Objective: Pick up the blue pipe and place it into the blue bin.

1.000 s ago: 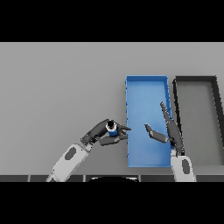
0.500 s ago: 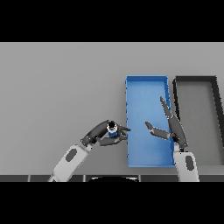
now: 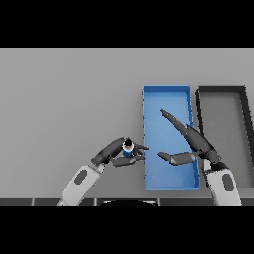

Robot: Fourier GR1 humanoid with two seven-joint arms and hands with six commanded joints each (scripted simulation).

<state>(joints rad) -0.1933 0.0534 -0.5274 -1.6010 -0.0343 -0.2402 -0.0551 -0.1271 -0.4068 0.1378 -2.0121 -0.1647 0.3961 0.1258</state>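
The left hand (image 3: 118, 153) has its fingers and thumb curled round the blue pipe (image 3: 128, 148), which shows as a short blue piece with a dark end facing upward; its long axis appears roughly upright in the grasp, though it is too small to confirm. The pipe sits just beside the near left wall of the blue bin (image 3: 146, 139), still outside it, towards the near edge of the desk (image 3: 64, 99). The governing relation is lateral: the bin opening lies directly to the right of the held pipe, so the transfer calls for a short move rightward over the wall before release. The left hand is the nearer and already carries the part. The right hand (image 3: 191, 144) hangs over the bin interior with its fingers straight and spread apart from the thumb, holding nothing; it occupies part of the space above the near half of the bin floor, on its way to take the pipe from the left hand. A dark grey bin (image 3: 198, 106) stands just beside the blue bin, towards the right edge of the desk. The desk surface is flat, grey and uniform
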